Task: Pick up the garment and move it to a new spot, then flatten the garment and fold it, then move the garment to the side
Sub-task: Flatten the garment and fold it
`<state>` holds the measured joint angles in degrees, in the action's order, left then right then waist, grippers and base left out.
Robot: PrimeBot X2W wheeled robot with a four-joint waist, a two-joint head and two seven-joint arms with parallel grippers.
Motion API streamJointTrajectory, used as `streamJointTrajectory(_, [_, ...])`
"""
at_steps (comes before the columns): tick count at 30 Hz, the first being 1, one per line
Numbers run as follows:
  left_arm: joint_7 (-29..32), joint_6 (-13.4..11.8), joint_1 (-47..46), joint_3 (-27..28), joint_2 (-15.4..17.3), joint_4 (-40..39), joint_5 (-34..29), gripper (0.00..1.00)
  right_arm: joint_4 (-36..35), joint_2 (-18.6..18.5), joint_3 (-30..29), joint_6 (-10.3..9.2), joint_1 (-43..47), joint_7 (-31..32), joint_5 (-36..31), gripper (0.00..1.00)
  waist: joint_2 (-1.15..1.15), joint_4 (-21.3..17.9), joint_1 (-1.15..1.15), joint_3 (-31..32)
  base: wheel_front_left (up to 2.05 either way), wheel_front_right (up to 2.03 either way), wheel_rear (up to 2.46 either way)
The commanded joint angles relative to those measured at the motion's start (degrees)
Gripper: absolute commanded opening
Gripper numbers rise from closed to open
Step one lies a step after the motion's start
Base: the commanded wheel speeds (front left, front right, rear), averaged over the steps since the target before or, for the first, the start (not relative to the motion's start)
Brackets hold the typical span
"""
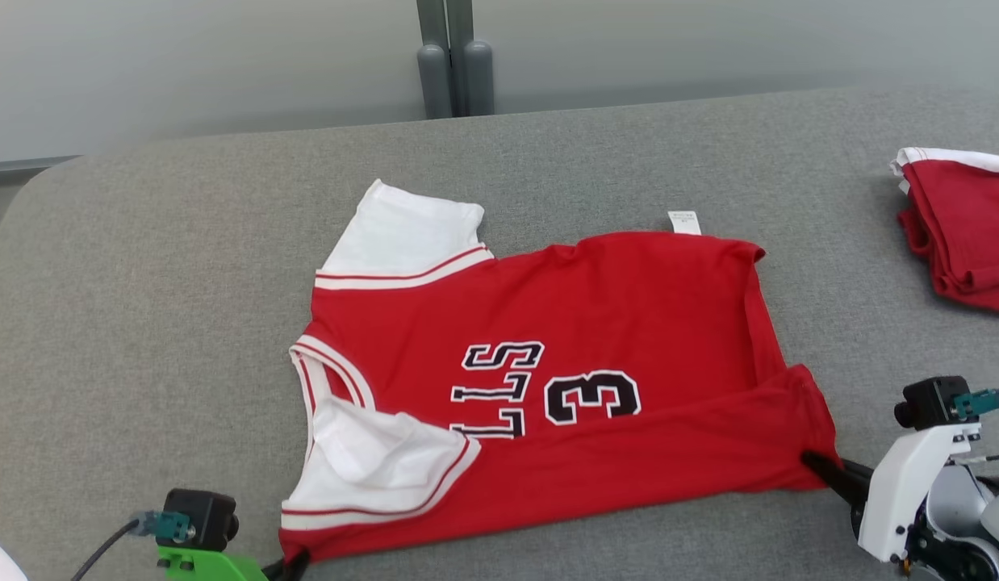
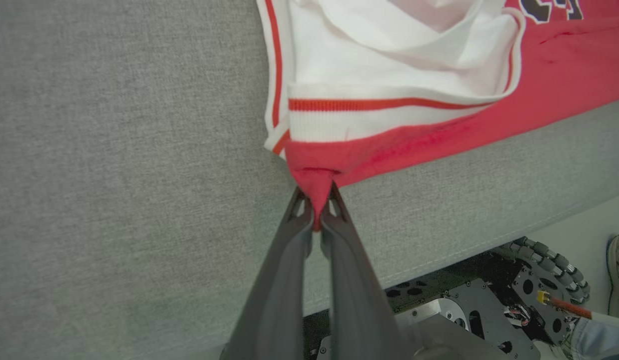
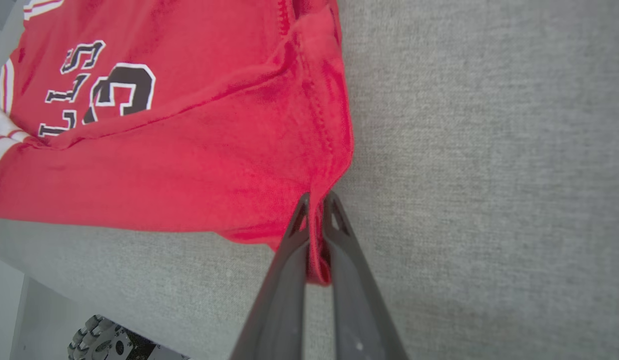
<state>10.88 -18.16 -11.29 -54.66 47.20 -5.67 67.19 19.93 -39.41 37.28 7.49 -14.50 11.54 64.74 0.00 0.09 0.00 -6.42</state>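
The jersey (image 1: 596, 323) is lying across the middle of the table (image 1: 169, 282), collar to the left and hem to the right, number side up. Its near long edge is doubling over toward the middle, making a ridge along the right half. The near sleeve (image 1: 370, 460) is lying crumpled on the chest. The far sleeve (image 1: 403, 230) is spreading flat toward the far left. A label (image 1: 683, 222) is poking out past the far edge.

The left gripper (image 2: 317, 200) is pinching the near left corner, its fingers closed tight on a tuck of red cloth just under the white cuff. The right gripper (image 3: 317, 205) is pinching the near right corner at the hem seam, its fingers likewise closed on the cloth, with a small red fold showing between them.

Bare table is stretching wide to the left of the jersey and along the far side up to the rounded far edge. To the right a clear strip is separating the hem from a folded red pile (image 1: 963, 234) sitting at the far right edge. On the near side room is scant: in the left wrist view the table's near edge is running right under the left fingers, with the robot's base (image 2: 489, 310) and a shoe (image 2: 618, 275) showing below it.
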Motion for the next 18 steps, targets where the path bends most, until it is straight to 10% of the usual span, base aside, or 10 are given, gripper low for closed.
streamJointTrajectory(1, [0.5, -0.6, 1.6, -0.2, 0.7, -0.4, 0.7, 0.00, -0.4, -0.5, -0.4, 0.01, 1.9, 0.6, 0.7, 0.00, 0.00, -0.1, 0.00, 0.3, 0.00, 0.00, 0.00])
streamJointTrajectory(6, [1.1, -1.3, 3.5, -0.4, 1.6, -1.4, 2.2, 0.00, -1.7, -0.3, -1.7, 0.01, 5.5, 2.2, 1.3, 0.00, 0.00, -0.3, 0.00, 0.8, 0.00, 0.00, 0.00])
streamJointTrajectory(7, [1.3, -1.3, 3.8, -0.5, 1.6, -1.3, 2.4, 0.00, -1.6, -0.1, -2.2, 0.01, 6.1, 2.7, 1.3, 0.28, 0.00, -0.4, 0.00, 0.8, 0.00, 0.00, 0.00])
streamJointTrajectory(8, [1.4, -1.2, 4.0, -0.5, 1.7, -1.2, 2.6, 0.34, -1.4, 0.2, -2.5, 0.00, 6.6, 3.2, 1.3, 0.87, 0.00, -0.4, 0.00, 0.9, 0.00, 0.00, 0.00])
streamJointTrajectory(9, [1.5, -1.0, 4.1, -0.6, 1.7, -1.0, 2.6, 1.00, -1.2, 0.4, -3.0, 0.00, 6.8, 3.7, 1.0, 1.00, 0.00, -0.5, 0.00, 0.9, 0.00, 0.00, 0.00])
streamJointTrajectory(18, [1.7, -0.6, 0.2, 0.4, 3.9, -2.4, 0.2, 1.00, -4.5, 0.5, -9.9, 0.01, 7.7, 4.9, 0.0, 1.00, 0.00, -0.5, 0.00, 0.8, 0.00, 0.00, 0.00])
